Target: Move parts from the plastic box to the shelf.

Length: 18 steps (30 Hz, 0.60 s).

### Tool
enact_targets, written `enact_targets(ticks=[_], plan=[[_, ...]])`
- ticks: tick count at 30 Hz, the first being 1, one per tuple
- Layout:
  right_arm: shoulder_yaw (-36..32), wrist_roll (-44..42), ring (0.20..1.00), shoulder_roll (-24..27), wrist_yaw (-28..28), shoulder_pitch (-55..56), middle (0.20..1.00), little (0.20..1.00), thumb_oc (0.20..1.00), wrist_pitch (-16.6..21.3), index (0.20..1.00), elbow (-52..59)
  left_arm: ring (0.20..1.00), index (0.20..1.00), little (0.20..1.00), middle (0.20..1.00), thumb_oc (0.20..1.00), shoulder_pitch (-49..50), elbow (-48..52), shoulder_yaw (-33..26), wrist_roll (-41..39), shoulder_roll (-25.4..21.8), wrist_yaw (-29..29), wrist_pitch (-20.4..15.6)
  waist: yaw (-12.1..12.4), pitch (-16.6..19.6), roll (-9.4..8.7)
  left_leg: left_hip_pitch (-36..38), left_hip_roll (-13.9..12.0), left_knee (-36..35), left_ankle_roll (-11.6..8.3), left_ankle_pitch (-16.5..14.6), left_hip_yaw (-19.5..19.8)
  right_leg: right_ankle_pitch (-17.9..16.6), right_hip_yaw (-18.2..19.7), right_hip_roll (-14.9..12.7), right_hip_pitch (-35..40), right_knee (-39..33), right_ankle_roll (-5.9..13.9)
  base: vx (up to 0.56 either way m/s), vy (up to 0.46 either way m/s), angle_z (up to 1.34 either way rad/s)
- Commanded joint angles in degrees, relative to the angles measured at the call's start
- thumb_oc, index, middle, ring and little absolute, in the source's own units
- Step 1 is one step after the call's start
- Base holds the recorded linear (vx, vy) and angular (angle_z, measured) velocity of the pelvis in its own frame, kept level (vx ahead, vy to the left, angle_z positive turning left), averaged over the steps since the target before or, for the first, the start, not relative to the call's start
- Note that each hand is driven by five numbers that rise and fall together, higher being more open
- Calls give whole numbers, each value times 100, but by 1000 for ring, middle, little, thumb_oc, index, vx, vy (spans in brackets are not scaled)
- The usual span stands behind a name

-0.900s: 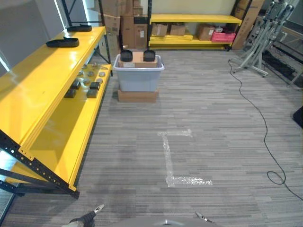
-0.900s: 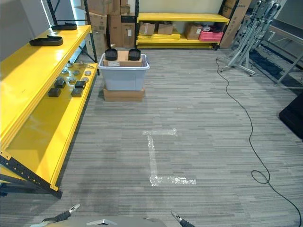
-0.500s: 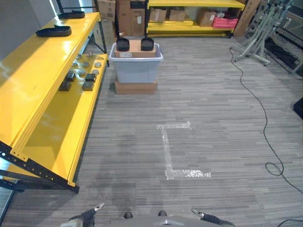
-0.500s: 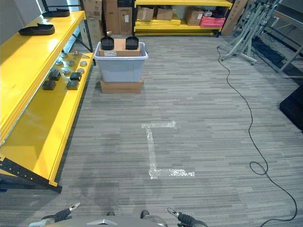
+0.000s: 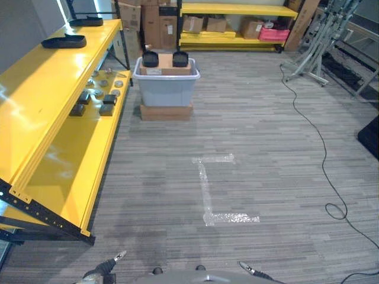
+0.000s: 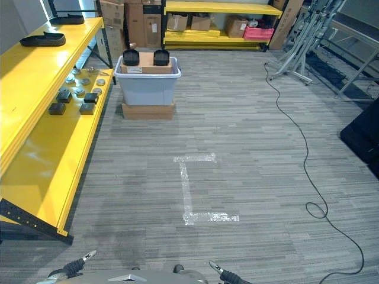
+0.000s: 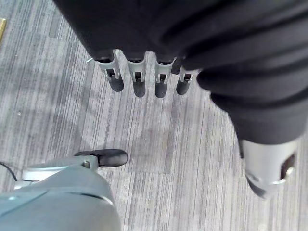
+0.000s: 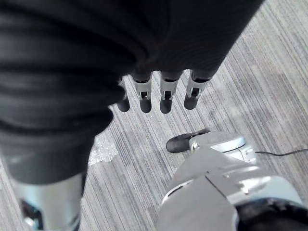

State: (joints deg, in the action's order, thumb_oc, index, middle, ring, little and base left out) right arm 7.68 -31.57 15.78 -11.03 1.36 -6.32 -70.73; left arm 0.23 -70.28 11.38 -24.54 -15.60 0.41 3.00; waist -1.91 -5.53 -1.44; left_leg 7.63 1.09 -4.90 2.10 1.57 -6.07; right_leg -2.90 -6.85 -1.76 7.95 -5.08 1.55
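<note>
A grey plastic box (image 5: 166, 89) is seen standing on a flat cardboard carton (image 5: 166, 112) on the carpet, far ahead and to the left, just off the far corner of the long yellow shelf (image 5: 71, 148). Two black round parts (image 5: 150, 58) are perched at the box's far rim, one on each side of a brown carton (image 5: 165, 61) lying inside it. On the shelf's lower deck, close to the box, small dark blocks (image 5: 107, 110) and round metal pieces (image 5: 116, 93) are laid out in rows; two black trays (image 5: 64, 42) rest on the upper deck. The shelf's front edge runs along the left side of the floor down to a black perforated upright (image 5: 35, 207) at the near end.

A wide stretch of bare striped carpet (image 5: 266, 148) lies between the viewpoint and the box, marked by a taped bracket shape (image 5: 207, 189). Further back a second yellow rack (image 5: 237, 23) holds cartons, and grey metal stands (image 5: 320, 41) are parked at the right.

The left hand (image 7: 144, 77) is held over the carpet with fingers straight and relaxed — nothing is held in it. The right hand (image 8: 159, 94) is likewise slack and empty above the floor.
</note>
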Motion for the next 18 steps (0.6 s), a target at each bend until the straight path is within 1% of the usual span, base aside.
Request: enact_targets(ticks=[1,4,5,7,9,10,12,14,16,18], plan=[[-23,-9,1000,55,-433,-328,1000,1000,1000,-169,1000,-363,1000,1000,1000,1000,1000,-301,-116,70,113,88,80,-196,88,-77,76,170,57,-6,40,-705,-270,601,-196,-52,100,141,259,0,0,0],[41,-77,1000,46,-600,-335,1000,1000,1000,-260,1000,-361,1000,1000,1000,1000,1000,-308,-110,100,90,106,-8,-145,114,-75,57,161,58,2,41,-704,-258,612,-223,-52,102,155,251,0,0,0],[89,-25,1000,46,-690,-346,1000,1000,1000,-358,1000,-333,1000,1000,1000,1000,1000,-312,-113,111,4,116,-125,-84,127,-83,49,166,62,3,44,-707,-239,622,-241,-53,108,168,247,0,0,0],[159,199,1000,39,-672,-352,1000,1000,1000,-403,1000,-318,1000,1000,1000,1000,1000,-310,-118,96,-127,126,-270,-28,138,-87,40,173,67,-6,47,-711,-237,623,-259,-57,115,166,247,10,-3,4],[198,229,1000,27,-703,-356,1000,1000,1000,-398,1000,-332,1000,1000,1000,1000,1000,-303,-116,88,-70,138,-350,-35,149,-86,38,176,68,-8,51,-715,-238,625,-273,-62,116,166,244,4,2,3],[235,166,1000,11,-757,-370,1000,1000,1000,-482,1000,-341,1000,1000,1000,1000,1000,-299,-111,127,10,156,-402,-47,165,-99,32,174,71,5,60,-717,-227,633,-285,-67,118,184,240,4,6,3],[244,199,1000,7,-732,-372,1000,1000,1000,-485,1000,-346,1000,1000,1000,1000,1000,-297,-104,157,64,159,-441,-16,170,-104,32,176,73,8,65,-723,-225,640,-294,-71,119,194,240,2,3,2],[285,246,1000,-7,-585,-379,1000,1000,1000,-404,1000,-331,1000,1000,1000,1000,1000,-303,-99,234,207,175,-452,18,173,-117,35,187,79,-4,71,-720,-208,641,-307,-73,126,200,242,11,19,5],[303,416,1000,2,-344,-391,1000,1000,1000,-257,1000,-312,1000,1000,1000,1000,1000,-296,-95,256,142,169,-479,66,171,-120,36,185,82,-7,77,-721,-217,638,-305,-80,118,206,249,8,24,6],[307,501,1000,16,-235,-398,1000,1000,1000,-266,1000,-297,1000,1000,1000,1000,1000,-302,-81,268,111,161,-476,93,166,-128,38,179,85,-5,82,-722,-219,638,-300,-82,102,218,251,-7,15,1]])
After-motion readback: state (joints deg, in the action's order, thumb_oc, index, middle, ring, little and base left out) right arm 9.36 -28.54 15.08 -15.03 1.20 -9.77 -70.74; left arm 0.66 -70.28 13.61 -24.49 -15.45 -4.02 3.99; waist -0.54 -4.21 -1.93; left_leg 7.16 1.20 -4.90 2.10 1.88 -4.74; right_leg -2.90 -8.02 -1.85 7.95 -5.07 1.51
